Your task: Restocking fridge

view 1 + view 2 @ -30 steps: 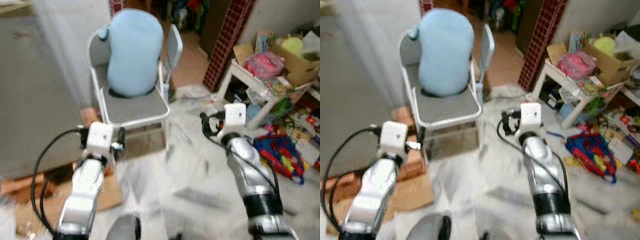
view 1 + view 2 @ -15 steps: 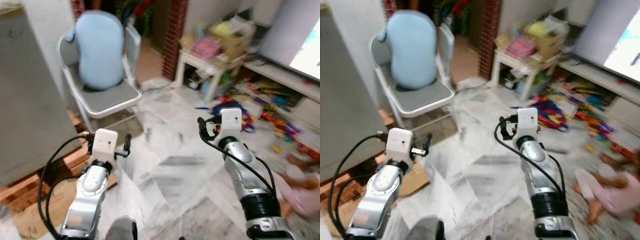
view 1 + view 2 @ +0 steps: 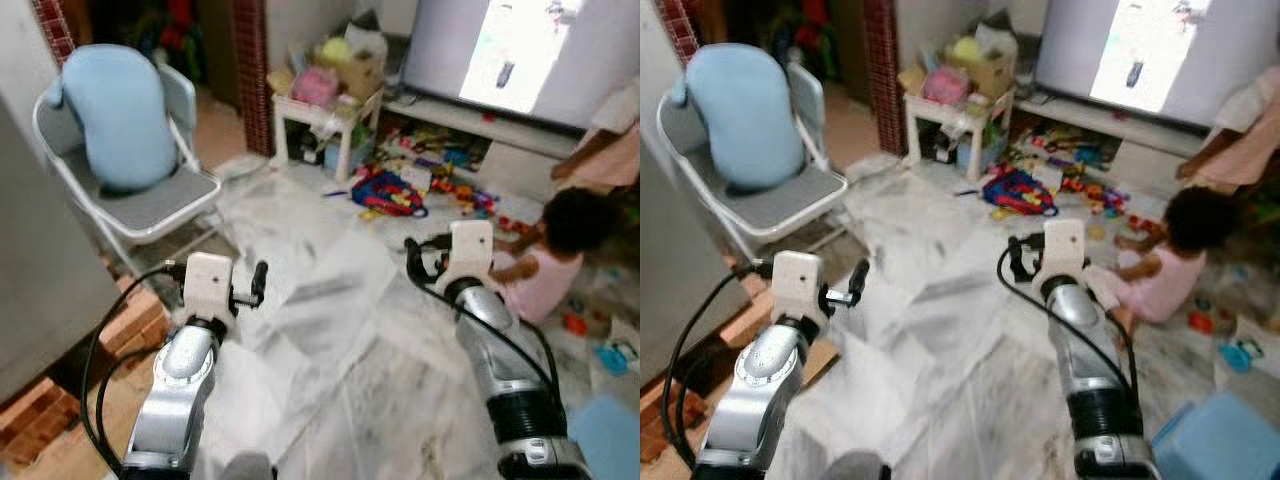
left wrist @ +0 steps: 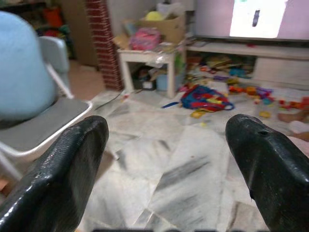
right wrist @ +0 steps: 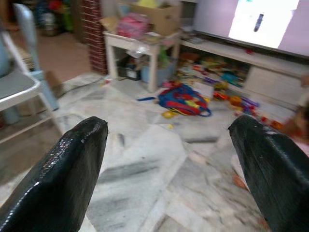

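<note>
The grey fridge (image 3: 40, 270) stands at my far left, showing only its plain side. Both arms are raised in front of me over the marble floor. My left gripper (image 3: 252, 284) is open and holds nothing; the left wrist view shows its fingers (image 4: 72, 159) spread wide over bare floor. My right gripper (image 3: 416, 262) is also open and empty, its fingers (image 5: 72, 164) far apart in the right wrist view. No item for the fridge is in either gripper.
A folding chair (image 3: 150, 205) with a light blue cushion (image 3: 115, 115) stands beside the fridge, bricks (image 3: 135, 325) at its foot. A child (image 3: 545, 265) sits on the floor at right, another person (image 3: 610, 140) behind. Toys (image 3: 395, 190), a small white table (image 3: 320, 110), a TV (image 3: 520, 50), a blue bin (image 3: 1220, 440).
The camera has swung to the right: the chair and fridge slid to the left, and the TV, the child and the other person came into view. Both arms keep their pose.
</note>
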Available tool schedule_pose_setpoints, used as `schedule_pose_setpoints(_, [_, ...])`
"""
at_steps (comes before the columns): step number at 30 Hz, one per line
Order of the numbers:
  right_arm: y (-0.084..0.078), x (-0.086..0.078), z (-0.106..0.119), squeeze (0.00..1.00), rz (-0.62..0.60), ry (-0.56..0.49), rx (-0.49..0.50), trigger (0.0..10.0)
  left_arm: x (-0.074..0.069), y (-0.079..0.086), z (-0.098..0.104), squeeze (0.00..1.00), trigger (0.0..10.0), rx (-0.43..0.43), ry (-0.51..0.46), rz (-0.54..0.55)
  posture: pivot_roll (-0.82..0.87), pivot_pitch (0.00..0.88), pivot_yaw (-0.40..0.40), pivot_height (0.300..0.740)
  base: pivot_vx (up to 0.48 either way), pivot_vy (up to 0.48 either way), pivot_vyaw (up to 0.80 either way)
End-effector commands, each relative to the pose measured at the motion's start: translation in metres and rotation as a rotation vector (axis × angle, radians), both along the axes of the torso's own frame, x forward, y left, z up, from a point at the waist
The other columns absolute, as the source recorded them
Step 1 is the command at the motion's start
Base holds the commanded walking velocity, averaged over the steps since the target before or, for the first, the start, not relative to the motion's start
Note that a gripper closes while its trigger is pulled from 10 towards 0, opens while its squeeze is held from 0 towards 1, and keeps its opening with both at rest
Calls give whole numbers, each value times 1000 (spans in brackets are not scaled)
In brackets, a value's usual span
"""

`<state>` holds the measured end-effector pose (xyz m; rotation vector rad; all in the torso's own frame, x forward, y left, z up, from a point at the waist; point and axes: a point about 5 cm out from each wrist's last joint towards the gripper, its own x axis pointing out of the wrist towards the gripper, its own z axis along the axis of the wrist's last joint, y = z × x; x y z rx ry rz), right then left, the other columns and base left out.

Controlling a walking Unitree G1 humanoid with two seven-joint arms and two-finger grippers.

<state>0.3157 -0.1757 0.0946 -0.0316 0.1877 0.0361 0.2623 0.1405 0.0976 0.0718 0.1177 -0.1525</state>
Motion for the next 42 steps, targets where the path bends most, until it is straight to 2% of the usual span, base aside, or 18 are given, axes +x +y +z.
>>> schedule_pose_setpoints(1, [5,4,10,0,12,-37,8,10000,3,3,2,0,10000,15,-12,-2,39,0,-46,740,0,480,-800])
schedule_pose_setpoints(19, [8,4,9,0,16,-38,8,10000,4,4,-1,0,10000,4,-18,1,40,0,-50,740,0,480,-800])
schedule_pose_setpoints(42, [5,5,10,0,-45,-35,42,10000,5,-5,4,0,10000,39,-66,-90,34,0,-39,740,0,441,-800])
